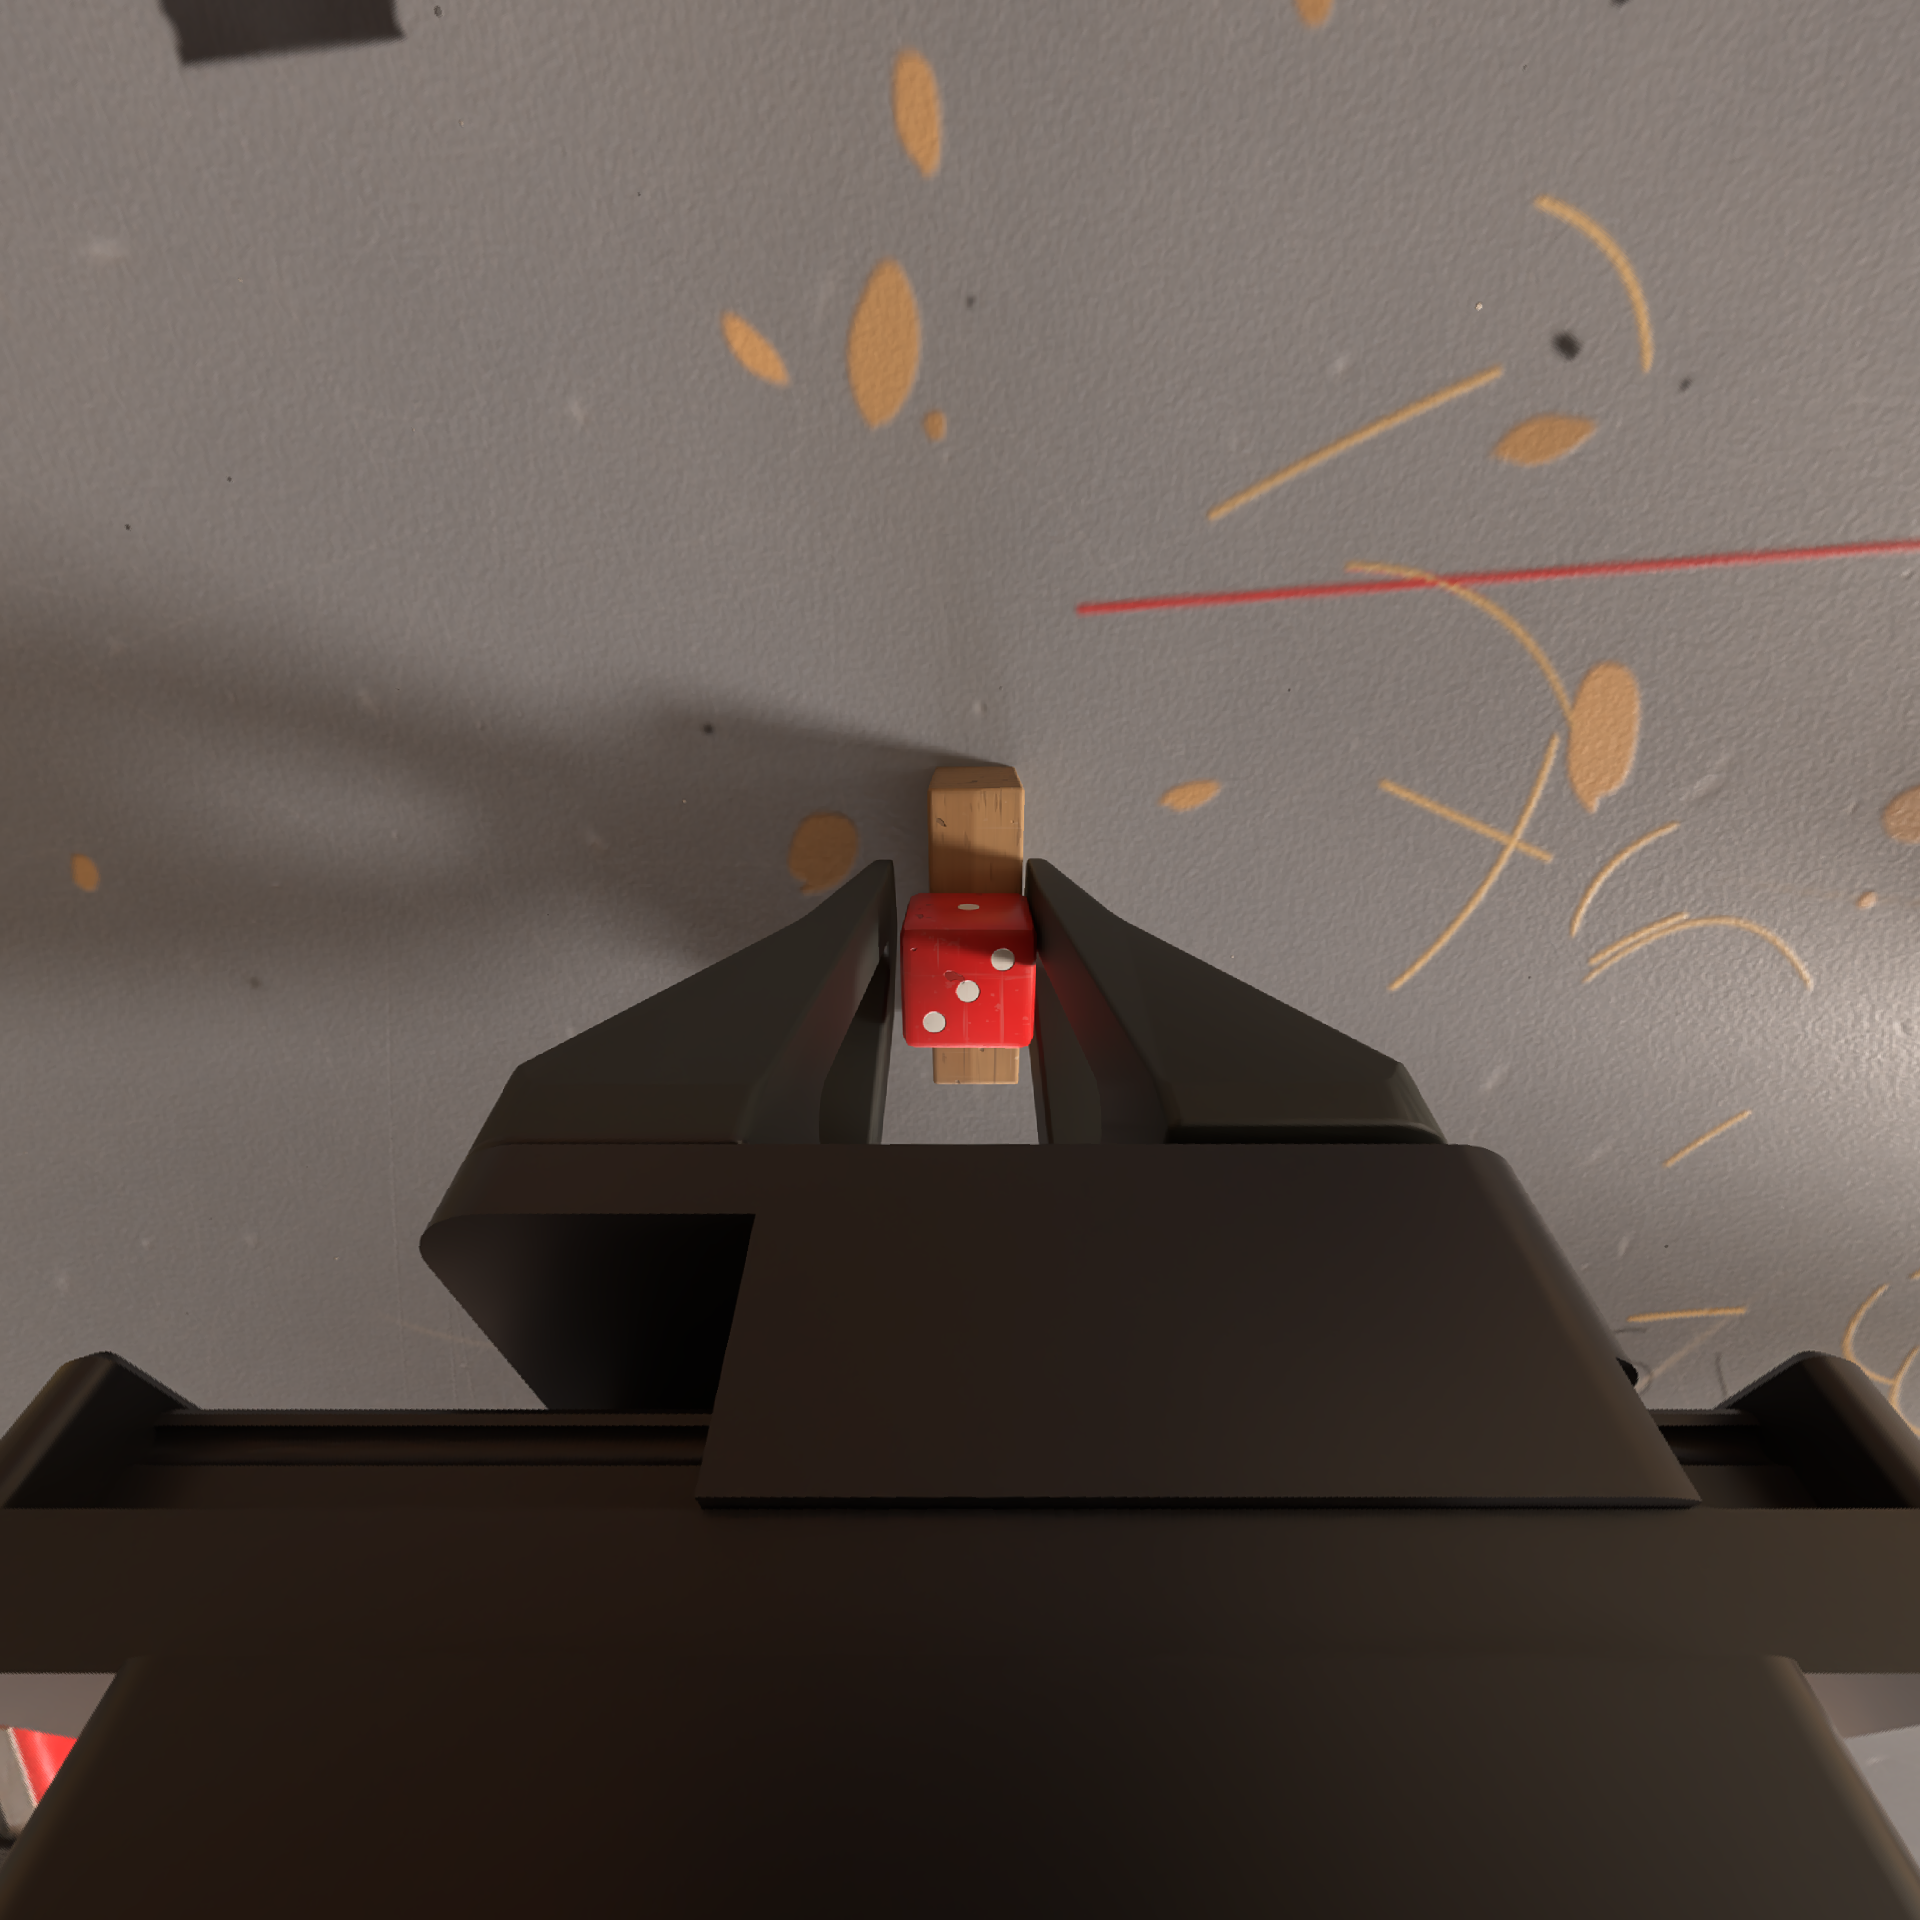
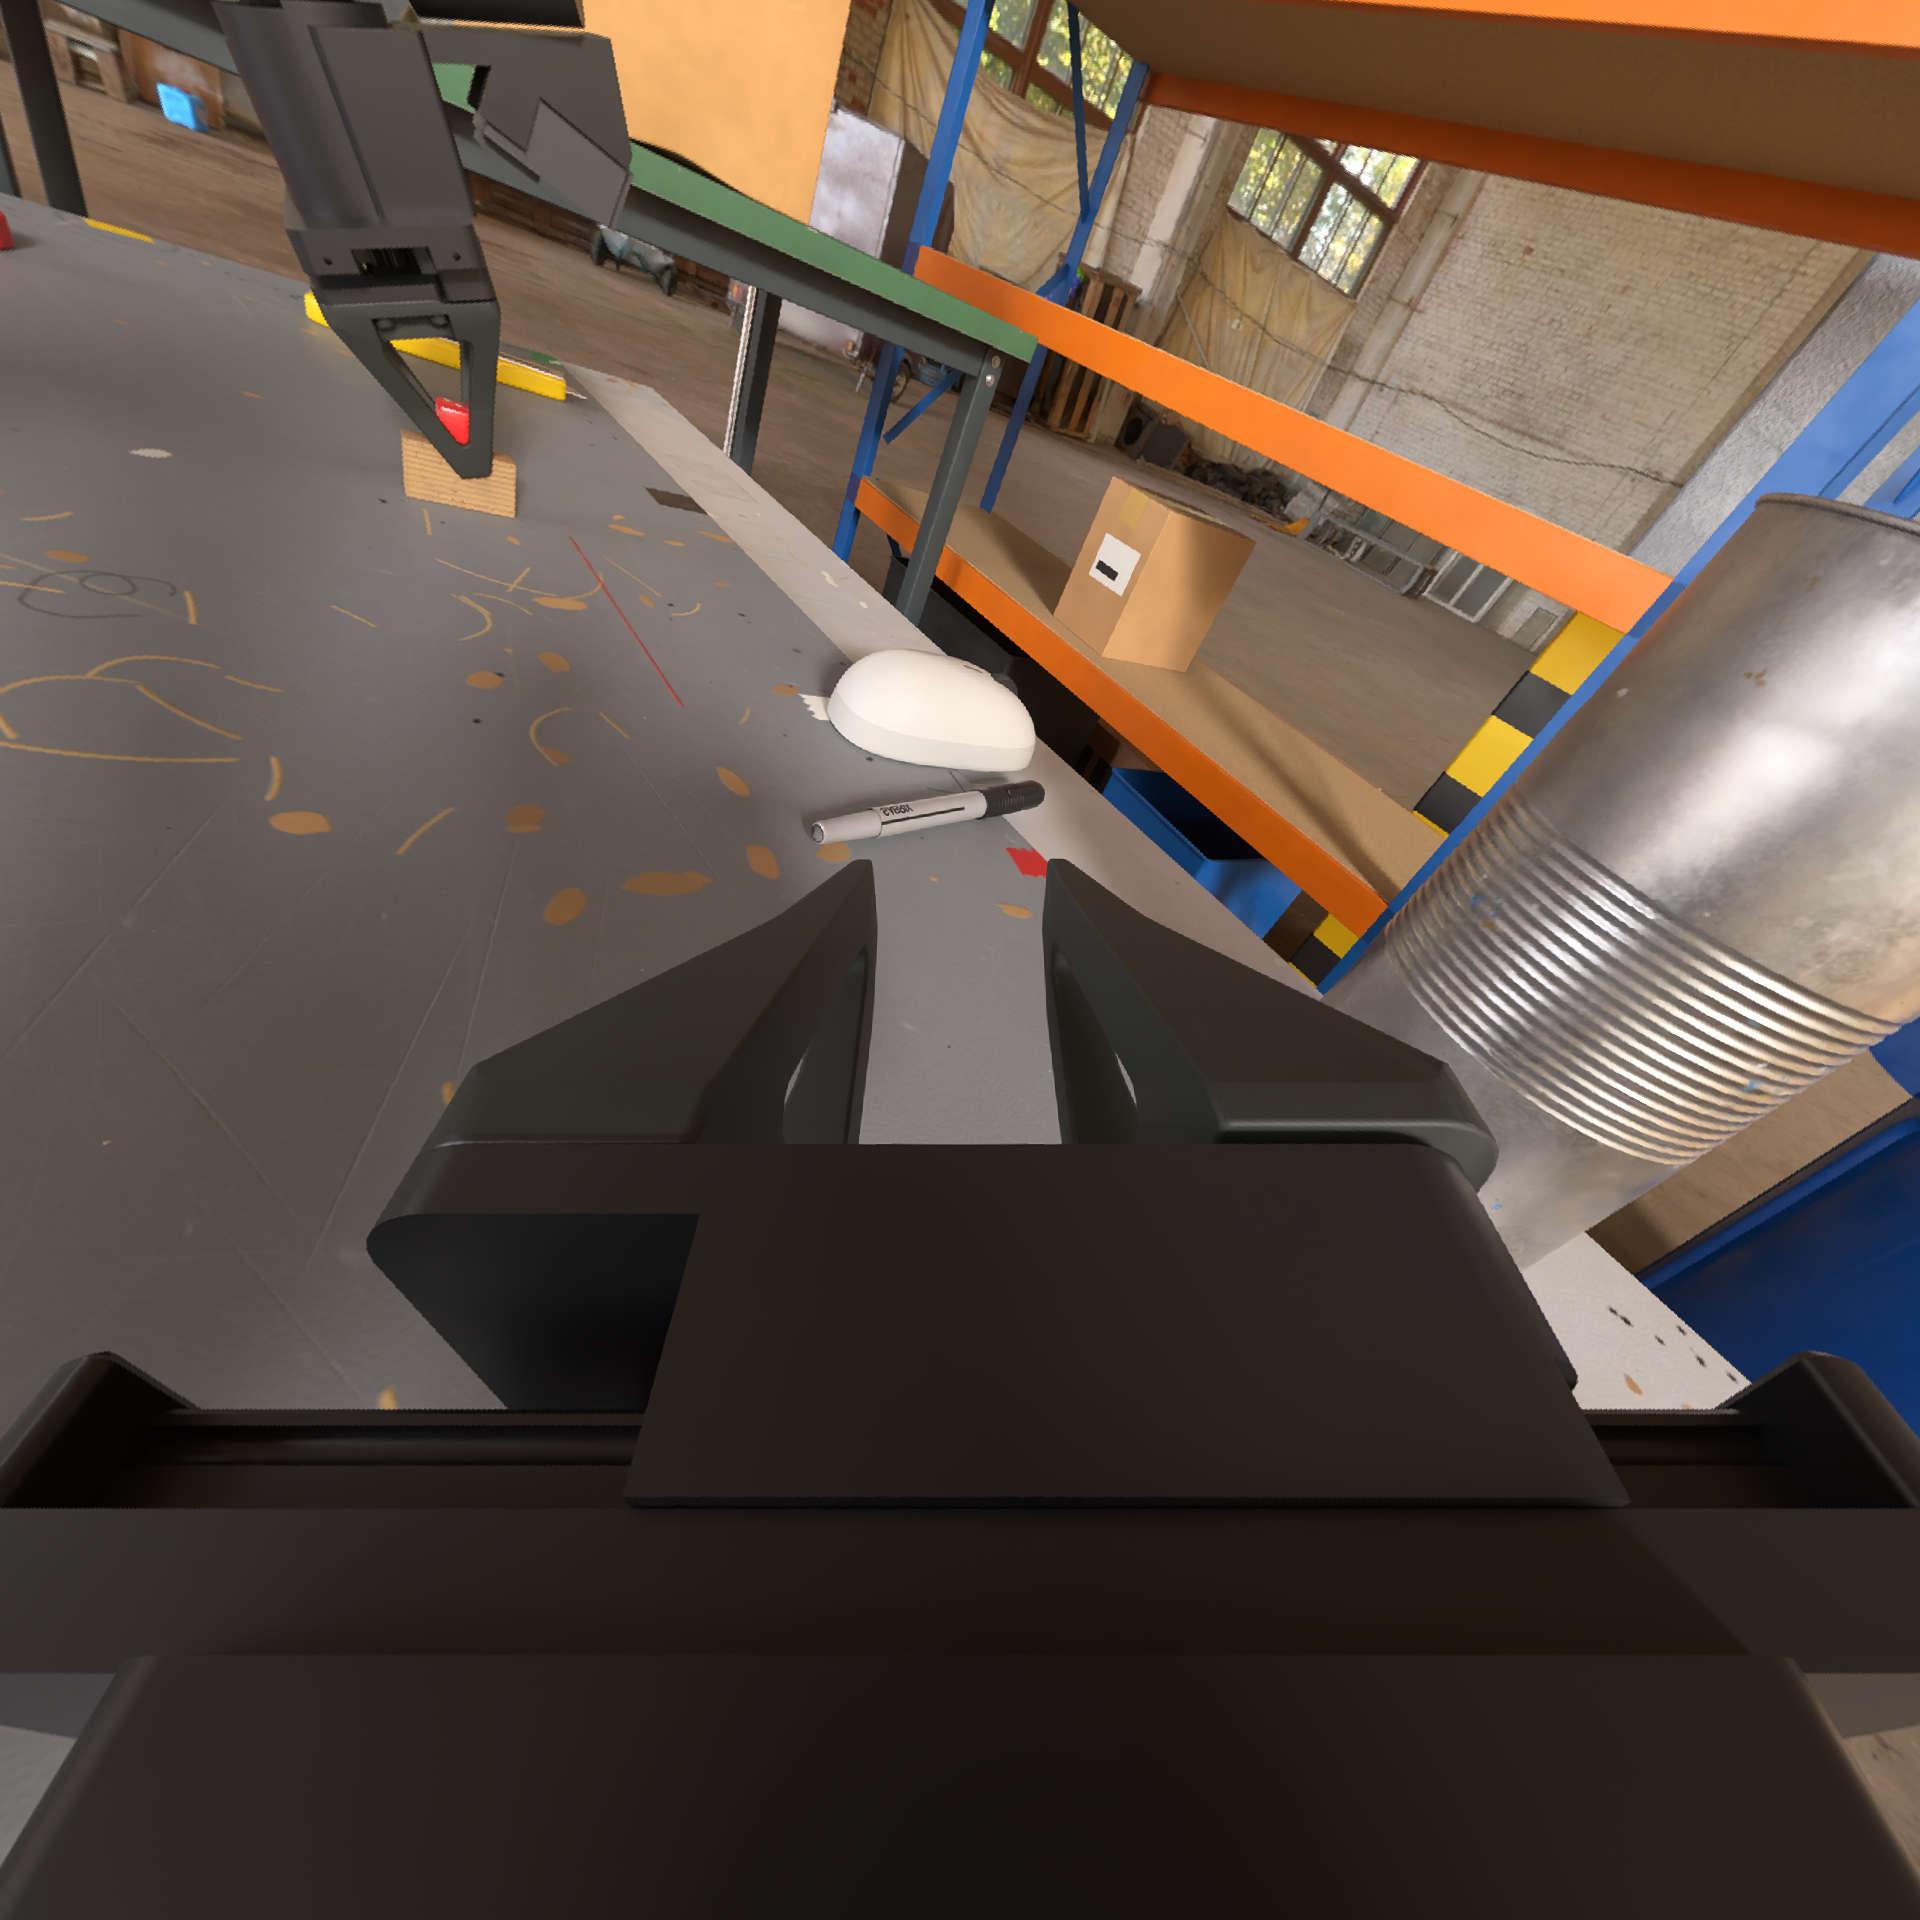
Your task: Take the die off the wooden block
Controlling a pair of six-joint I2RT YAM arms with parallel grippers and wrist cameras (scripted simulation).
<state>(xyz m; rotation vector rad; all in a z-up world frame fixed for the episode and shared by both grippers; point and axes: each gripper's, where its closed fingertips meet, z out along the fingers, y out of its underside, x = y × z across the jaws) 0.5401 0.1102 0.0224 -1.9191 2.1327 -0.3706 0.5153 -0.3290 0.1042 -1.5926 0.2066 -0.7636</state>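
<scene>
A red die with white pips rests on a small wooden block that lies on the grey table. My left gripper points down over the block, with a finger on each side of the die, but there is still a thin gap between the left finger and the die. In the right wrist view the same gripper stands far off at the upper left, with the die between its tips just over the block. I cannot tell whether the die still touches the block. My right gripper is open and empty, low over the table.
A white computer mouse and a grey marker with a black cap lie near the table's right edge, ahead of my right gripper. A yellow strip lies behind the block. A large metal cylinder stands at the right. Orange shelving with a cardboard box is beyond the table.
</scene>
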